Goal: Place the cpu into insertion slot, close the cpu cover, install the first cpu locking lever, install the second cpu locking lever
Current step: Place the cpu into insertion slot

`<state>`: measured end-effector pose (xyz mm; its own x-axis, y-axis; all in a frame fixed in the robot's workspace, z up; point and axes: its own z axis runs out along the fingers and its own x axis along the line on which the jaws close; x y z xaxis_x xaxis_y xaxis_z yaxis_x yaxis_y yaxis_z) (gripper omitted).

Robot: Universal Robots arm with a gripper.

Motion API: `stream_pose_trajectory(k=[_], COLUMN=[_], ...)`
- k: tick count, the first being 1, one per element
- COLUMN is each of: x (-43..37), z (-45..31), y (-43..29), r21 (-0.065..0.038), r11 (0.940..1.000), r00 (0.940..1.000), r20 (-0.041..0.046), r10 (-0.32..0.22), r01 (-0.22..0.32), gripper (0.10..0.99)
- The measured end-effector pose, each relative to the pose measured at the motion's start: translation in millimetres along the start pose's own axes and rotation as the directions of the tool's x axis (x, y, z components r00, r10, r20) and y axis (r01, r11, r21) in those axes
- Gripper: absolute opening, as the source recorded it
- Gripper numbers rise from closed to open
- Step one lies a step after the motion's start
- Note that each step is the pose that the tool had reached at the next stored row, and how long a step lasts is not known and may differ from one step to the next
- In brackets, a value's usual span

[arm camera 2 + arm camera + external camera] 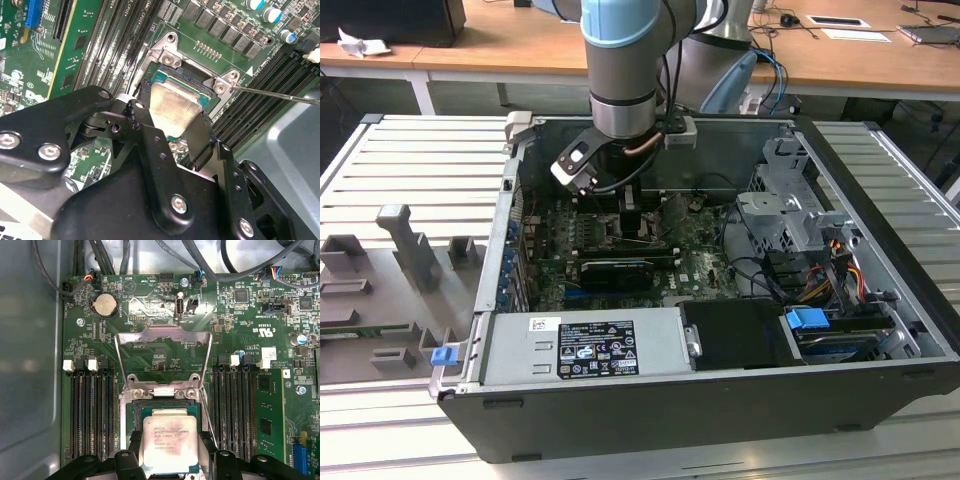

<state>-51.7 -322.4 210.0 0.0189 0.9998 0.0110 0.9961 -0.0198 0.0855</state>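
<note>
In both wrist views the cpu [169, 442] [172, 107], a silver-grey square chip, sits between my black fingers [200, 137], held over the insertion slot [134, 412] [176, 79]. My gripper [170, 452] [172, 115] is shut on the chip's two opposite edges. Whether the chip rests in the socket or hovers just above it, I cannot tell. The cpu cover [162, 330], a silvery frame with a square window, is flipped open away from the socket. A thin wire locking lever [280, 95] juts out beside the socket. In the exterior view my gripper [631, 218] reaches down into the open computer case [650, 410].
Long black memory slots [90, 412] [235, 410] flank the socket on both sides. Cables [210, 260] and a coin battery [105, 305] lie beyond the open cover. A grey power supply [585, 345] and a drive cage [785, 215] crowd the case. The grey case wall [30, 365] stands close.
</note>
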Motion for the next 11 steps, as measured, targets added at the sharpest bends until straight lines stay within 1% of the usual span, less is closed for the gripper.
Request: stream_pose_trajectory(k=[7,11], x=[0.0,0.2], z=[1.0,3.2], y=[1.0,0.9], r21=[0.0,0.0], r11=[1.0,1.0], r00=[1.0,1.0], r20=[0.0017,0.0016], r10=[0.0,0.0], r01=[0.0,0.0], gripper=[0.525,0.525])
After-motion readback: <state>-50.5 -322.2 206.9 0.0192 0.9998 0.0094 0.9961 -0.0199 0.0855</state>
